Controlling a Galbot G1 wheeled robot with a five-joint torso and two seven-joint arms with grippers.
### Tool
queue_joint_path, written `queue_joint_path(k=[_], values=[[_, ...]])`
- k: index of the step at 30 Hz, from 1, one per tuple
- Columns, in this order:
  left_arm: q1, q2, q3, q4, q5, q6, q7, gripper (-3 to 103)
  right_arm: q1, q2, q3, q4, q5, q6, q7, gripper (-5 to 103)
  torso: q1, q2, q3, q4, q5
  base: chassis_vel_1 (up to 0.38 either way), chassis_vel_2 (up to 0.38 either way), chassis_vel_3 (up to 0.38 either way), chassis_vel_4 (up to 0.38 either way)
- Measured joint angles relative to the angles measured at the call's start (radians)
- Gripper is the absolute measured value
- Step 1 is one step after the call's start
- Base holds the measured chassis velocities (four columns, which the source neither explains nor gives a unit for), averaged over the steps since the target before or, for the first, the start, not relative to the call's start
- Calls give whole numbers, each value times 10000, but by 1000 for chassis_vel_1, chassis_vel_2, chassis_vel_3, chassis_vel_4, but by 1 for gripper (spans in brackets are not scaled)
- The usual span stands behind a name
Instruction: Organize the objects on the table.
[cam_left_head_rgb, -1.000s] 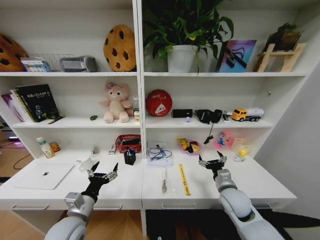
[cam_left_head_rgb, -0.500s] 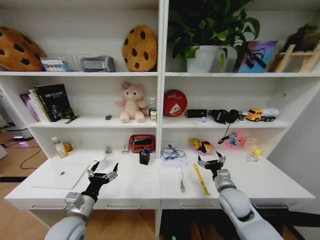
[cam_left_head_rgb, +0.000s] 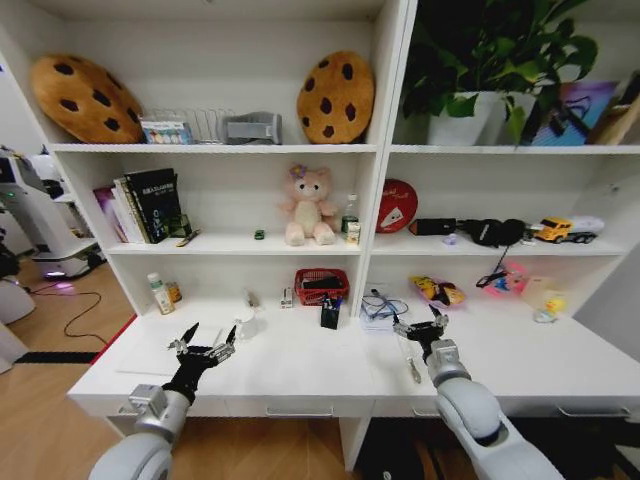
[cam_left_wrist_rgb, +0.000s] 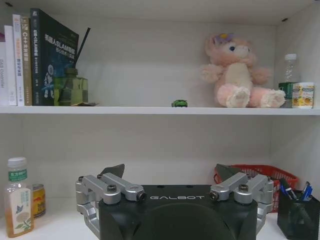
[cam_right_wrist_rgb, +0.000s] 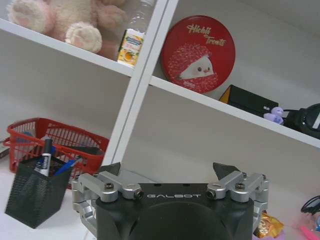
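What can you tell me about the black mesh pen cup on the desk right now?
The black mesh pen cup is a small square-sided holder of dark wire mesh, standing upright on the long white desk just in front of the red plastic basket. It holds a black-capped marker and blue pens, which stick out of the top at a slant. Both hands are open and apart from it: the right hand is the nearer, the left hand farther off.
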Motion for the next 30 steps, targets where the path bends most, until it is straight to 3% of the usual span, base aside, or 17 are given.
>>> queue_joint_path(k=[14, 17, 20, 22, 23, 25, 30], values=[[0, 0, 0, -1, 0, 0, 2, 100, -5, 5, -45, 25, -26, -47, -26, 100, -2, 1, -1, 1, 4, 241, 237, -240, -233], [0, 0, 0, 1, 0, 0, 1, 100, 0, 4, -51, 15, -26, -47, -32, 100, 0, 0, -1, 3, -15, 271, 269, -288, -265], [0, 0, 0, 0, 0, 0, 2, 100, 0, 0, -57, 4, -23, -47, -34, 100, -1, 0, 0, 3, 6, 267, 291, -269, -268], [0, 0, 0, -1, 0, 0, 2, 100, 3, -1, -57, -2, -23, -47, -35, 100, -1, 1, 0, 2, 8, 253, 274, -288, -279], [0, 0, 0, 0, -1, 0, 2, 100, 26, -12, -56, -21, -23, -40, -37, 100, -1, 1, -1, 2, -11, 257, 269, -288, -259], [0, 0, 0, 0, 0, 0, 2, 100, 36, -13, -58, -43, -20, -22, -37, 100, -1, 0, 0, 2, 2, 256, 270, -274, -277], [0, 1, -1, 0, 0, 0, 0, 100, -45, -12, -75, -227, 103, 766, -197, 100, -2, 1, -1, 2, 2, 200, 195, -195, -210]])
